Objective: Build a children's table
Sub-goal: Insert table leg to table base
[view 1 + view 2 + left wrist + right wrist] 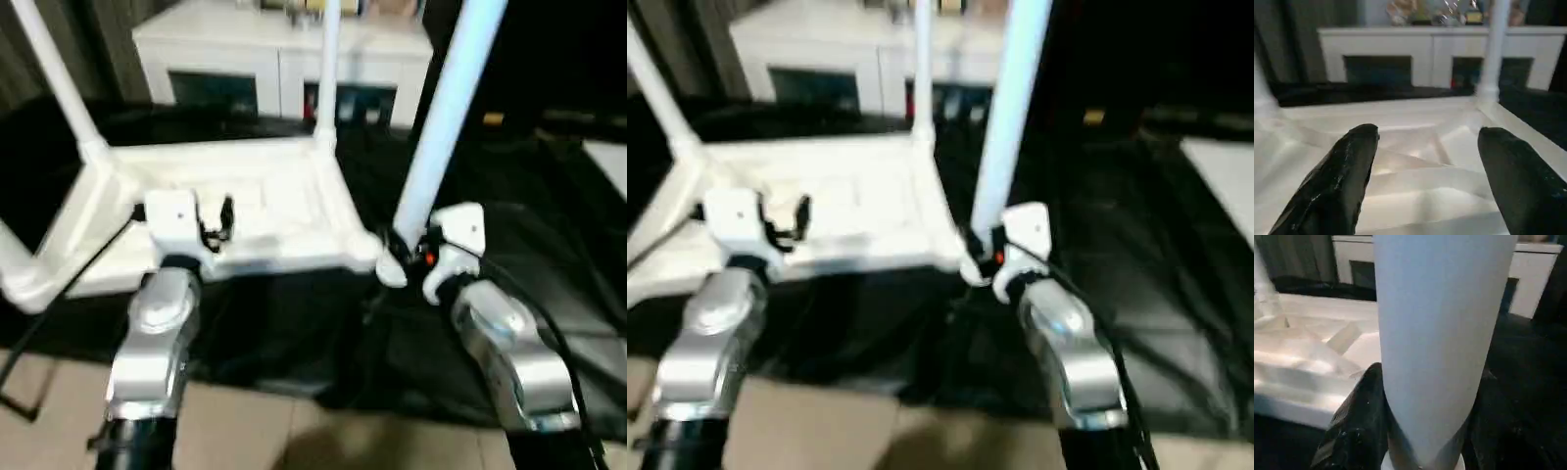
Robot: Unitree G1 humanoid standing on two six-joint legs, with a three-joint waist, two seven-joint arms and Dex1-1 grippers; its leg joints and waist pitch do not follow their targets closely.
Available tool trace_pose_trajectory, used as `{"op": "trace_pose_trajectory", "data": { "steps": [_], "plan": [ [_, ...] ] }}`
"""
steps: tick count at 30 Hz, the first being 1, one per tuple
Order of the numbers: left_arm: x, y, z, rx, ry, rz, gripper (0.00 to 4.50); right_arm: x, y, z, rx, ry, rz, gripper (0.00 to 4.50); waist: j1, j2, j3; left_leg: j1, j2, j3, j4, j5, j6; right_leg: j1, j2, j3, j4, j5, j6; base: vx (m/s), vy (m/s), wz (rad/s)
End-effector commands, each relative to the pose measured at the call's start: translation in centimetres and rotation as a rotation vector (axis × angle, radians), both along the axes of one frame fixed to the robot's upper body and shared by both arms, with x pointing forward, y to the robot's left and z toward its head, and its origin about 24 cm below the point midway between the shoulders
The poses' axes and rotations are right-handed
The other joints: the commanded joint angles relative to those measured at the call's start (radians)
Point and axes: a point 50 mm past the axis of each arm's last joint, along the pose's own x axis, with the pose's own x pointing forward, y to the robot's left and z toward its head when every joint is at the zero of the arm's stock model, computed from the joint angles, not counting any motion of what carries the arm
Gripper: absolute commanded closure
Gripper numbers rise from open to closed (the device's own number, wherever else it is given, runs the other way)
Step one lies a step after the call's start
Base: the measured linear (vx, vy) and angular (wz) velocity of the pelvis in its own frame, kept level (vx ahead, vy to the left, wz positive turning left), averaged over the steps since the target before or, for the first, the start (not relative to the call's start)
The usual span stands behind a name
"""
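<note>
I am gripping a white leg [443, 117] in my right gripper [409, 257], just beside the upside-down tabletop [265, 211]. My left gripper [1425, 171] is hanging open over its ribbed underside.

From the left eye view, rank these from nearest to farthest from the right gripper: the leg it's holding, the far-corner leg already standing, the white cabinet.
1. Held leg: in the right gripper, at the tabletop's near right corner.
2. Far-corner leg: upright, beyond and leftward.
3. White cabinet: farthest, behind the table.
</note>
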Motion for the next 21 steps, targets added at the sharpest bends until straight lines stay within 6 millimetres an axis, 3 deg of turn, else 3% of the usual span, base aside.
{"op": "trace_pose_trajectory", "data": {
  "steps": [1, 2, 3, 4, 5, 6, 7, 8, 9, 10, 11, 12, 13, 14, 15, 16, 17, 18, 19, 20, 21],
  "plan": [
    [0.1, -0.2, 0.3, 0.019, -0.012, -0.026, 0.79, 0.1, 0.2, 0.1, 0.011, -0.005, 0.003, 2.67, 0.049, -0.021, -0.073, -0.142, -0.003, -0.041, 0.081, 0.043, 0.07, 0.168, -0.179, 0.202, -0.175, -0.364, -0.345, 0.118, -0.005, 0.19],
    [0.1, -0.2, 0.3, 0.019, -0.012, -0.026, 0.79, 0.1, 0.2, 0.1, 0.011, -0.005, 0.003, 2.67, 0.044, -0.028, -0.062, -0.166, 0.003, -0.049, 0.09, 0.078, 0.063, 0.165, -0.166, 0.197, -0.173, -0.267, -0.372, 0.148, 0.011, 0.19],
    [0.1, -0.3, 0.3, 0.02, -0.013, -0.029, 0.79, 0.1, 0.1, 0.1, 0.018, -0.004, -0.006, 2.67, 0.037, -0.011, -0.05, -0.181, 0.015, -0.06, 0.074, 0.147, 0.042, 0.148, -0.132, 0.158, -0.172, -0.146, -0.409, 0.148, 0.011, 0.19],
    [0.1, -0.2, 0.3, 0.021, -0.013, -0.029, 0.79, 0.1, 0.1, 0.1, 0.021, -0.004, -0.008, 2.67, 0.03, 0.014, -0.06, -0.182, 0.023, -0.056, -0.004, 0.256, 0.054, 0.144, -0.075, 0.088, -0.165, -0.126, -0.359, 0.167, 0.019, 0.07],
    [0.1, -0.2, 0.3, 0.021, -0.013, -0.033, 0.79, 0.0, 0.1, 0.1, 0.023, -0.005, -0.007, 2.67, 0.014, 0.065, -0.067, -0.123, 0.039, -0.049, -0.099, 0.313, 0.061, 0.116, -0.003, 0.005, -0.157, -0.151, -0.236, 0.138, 0.072, 0.0],
    [0.1, -0.3, 0.3, 0.025, -0.012, -0.037, 0.79, 0.1, 0.0, 0.1, 0.025, -0.006, -0.01, 2.67, -0.002, 0.085, -0.059, -0.069, 0.072, -0.094, -0.134, 0.165, 0.092, 0.062, 0.044, -0.022, -0.119, -0.18, -0.166, 0.138, 0.072, 0.0],
    [0.1, -0.3, 0.3, 0.031, -0.011, -0.04, 0.79, 0.1, -0.1, 0.1, 0.027, -0.006, -0.013, 2.67, -0.055, 0.1, -0.076, 0.027, 0.174, -0.201, -0.163, -0.077, 0.206, -0.034, 0.038, -0.025, 0.03, -0.184, -0.076, 0.172, 0.077, 0.02],
    [0.1, -0.3, 0.3, 0.031, -0.012, -0.042, 0.79, 0.1, -0.1, 0.1, 0.028, -0.006, -0.014, 2.67, -0.057, 0.08, -0.087, 0.049, 0.191, -0.214, -0.148, -0.097, 0.251, -0.061, 0.026, -0.018, 0.057, -0.15, -0.04, 0.206, 0.037, 0.03],
    [0.1, -0.3, 0.4, 0.038, -0.012, -0.055, 0.79, 0.1, -0.2, 0.2, 0.04, -0.007, -0.025, 2.67, -0.062, 0.088, -0.08, 0.032, 0.166, -0.198, -0.135, -0.048, 0.304, -0.088, 0.018, -0.018, 0.081, -0.084, 0.027, 0.206, 0.037, 0.03],
    [0.1, -0.4, 0.4, 0.043, -0.015, -0.065, 0.79, 0.1, -0.3, 0.2, 0.047, -0.007, -0.03, 2.67, -0.069, 0.073, -0.081, 0.036, 0.158, -0.186, -0.128, 0.085, 0.375, -0.12, 0.007, -0.017, 0.088, -0.021, 0.068, 0.156, 0.025, 0.01],
    [0.1, -0.5, 0.4, 0.043, -0.017, -0.077, 0.79, 0.1, -0.3, 0.2, 0.046, -0.008, -0.033, 2.67, -0.07, 0.055, -0.077, 0.021, 0.15, -0.157, -0.13, 0.23, 0.421, -0.14, -0.004, -0.006, 0.083, 0.051, 0.087, 0.147, -0.028, -0.01],
    [0.0, -0.6, 0.4, 0.044, -0.02, -0.106, 0.79, 0.1, -0.4, 0.2, 0.042, -0.01, -0.039, 2.67, -0.066, 0.05, -0.077, 0.017, 0.141, -0.146, -0.116, 0.318, 0.433, -0.147, -0.017, 0.008, 0.062, 0.107, 0.082, 0.147, -0.028, -0.01],
    [-0.1, -0.9, 0.2, 0.053, -0.007, -0.142, 0.79, 0.0, -0.5, 0.1, 0.047, -0.011, -0.042, 2.67, -0.058, 0.001, -0.077, -0.045, 0.06, -0.071, -0.073, 0.356, 0.37, -0.109, -0.05, 0.049, -0.054, 0.298, 0.012, 0.136, -0.064, 0.01],
    [-0.3, -1.4, -0.1, 0.048, 0.008, -0.221, 0.79, 0.0, -0.5, 0.2, 0.054, -0.012, -0.046, 2.67, -0.026, -0.048, -0.07, -0.14, -0.046, -0.033, 0.004, 0.17, 0.237, -0.008, -0.122, 0.145, -0.137, 0.309, 0.0, 0.112, -0.086, 0.1],
    [-0.4, -1.5, -0.2, 0.044, 0.012, -0.247, 0.79, 0.0, -0.5, 0.2, 0.055, -0.012, -0.046, 2.67, -0.008, -0.028, -0.094, -0.148, -0.031, -0.061, 0.027, 0.167, 0.169, 0.027, -0.167, 0.177, -0.105, 0.43, -0.063, 0.112, -0.086, 0.1],
    [-1.0, -2.3, -0.5, 0.012, 0.031, -0.407, 0.79, 0.0, -0.6, 0.3, 0.061, -0.017, -0.043, 2.67, -0.014, -0.035, -0.097, -0.161, -0.015, -0.071, -0.017, 0.298, 0.067, 0.052, -0.126, 0.129, -0.051, 0.823, -0.119, 0.1, -0.1, 0.06],
    [-1.3, -2.5, -0.6, -0.002, 0.036, -0.459, 0.59, -0.1, -0.6, 0.4, 0.062, -0.02, -0.04, 2.67, -0.017, -0.017, -0.097, -0.163, -0.027, -0.059, -0.042, 0.372, -0.004, 0.043, -0.065, 0.09, -0.031, 1.096, -0.104, 0.055, -0.073, -0.06],
    [-1.7, -2.9, -0.7, -0.003, 0.049, -0.544, 0.59, -0.1, -0.8, 0.5, 0.063, -0.02, -0.033, 2.67, -0.018, -0.004, -0.097, -0.162, -0.021, -0.058, -0.049, 0.382, -0.019, 0.037, -0.05, 0.082, -0.027, 1.131, -0.1, 0.055, -0.073, -0.06],
    [-2.1, -3.2, -0.8, 0.004, 0.069, -0.632, 0.44, -0.2, -1.1, 0.5, 0.067, -0.014, -0.021, 2.67, -0.019, 0.015, -0.096, -0.146, -0.003, -0.058, -0.059, 0.362, -0.029, 0.026, -0.034, 0.071, -0.034, 1.049, -0.104, 0.0, 0.0, 0.0],
    [-2.6, -3.4, -1.0, 0.015, 0.088, -0.717, 0.44, -0.2, -1.3, 0.6, 0.077, -0.009, -0.002, 2.67, -0.029, 0.025, -0.089, -0.132, 0.028, -0.063, -0.075, 0.32, -0.029, 0.011, -0.023, 0.061, -0.044, 0.821, -0.136, 0.0, 0.0, 0.0],
    [-3.1, -3.7, -1.2, 0.015, 0.125, -0.808, 0.32, -0.3, -1.5, 0.8, 0.08, -0.009, 0.023, 2.67, -0.033, 0.027, -0.084, -0.125, 0.041, -0.065, -0.081, 0.279, -0.041, 0.004, -0.021, 0.055, -0.053, 0.671, -0.154, 0.0, 0.0, 0.0]
  ]
}}
